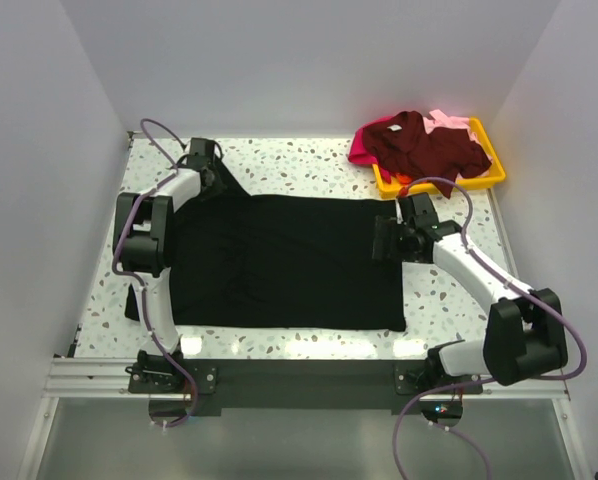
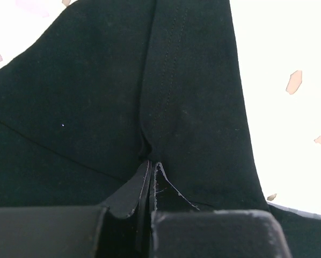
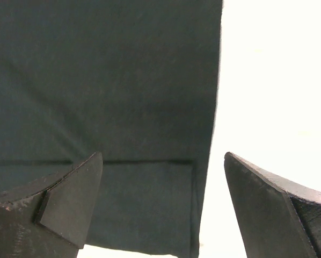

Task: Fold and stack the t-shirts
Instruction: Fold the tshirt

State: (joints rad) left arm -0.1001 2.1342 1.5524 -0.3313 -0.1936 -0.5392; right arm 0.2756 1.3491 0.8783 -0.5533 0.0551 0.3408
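Top external: black t-shirt [image 1: 289, 260] lies flat on the table [image 1: 441, 300]. Limp and light, will drape, so best taken by corners or hems. Tray [image 1: 495, 176] at 1 o'clock heaps three more: maroon shirt [image 1: 424, 145], magenta shirt [image 1: 362, 150], pale pink shirt [image 1: 447, 122]. Four shirts, one tray. Left wrist: left gripper [image 2: 151, 166] pinched shut on a black fold at the shirt's 10 o'clock corner. Right wrist: right gripper [image 3: 163, 156] wide open, empty, straddling the 3 o'clock edge.

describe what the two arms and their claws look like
The left arm and right arm match: white tubular links between chunky black joint housings, each trailed by a looping mauve cable. The left claw and right claw have matte black, wedge-shaped fingers with scuffed edges. No markings show.
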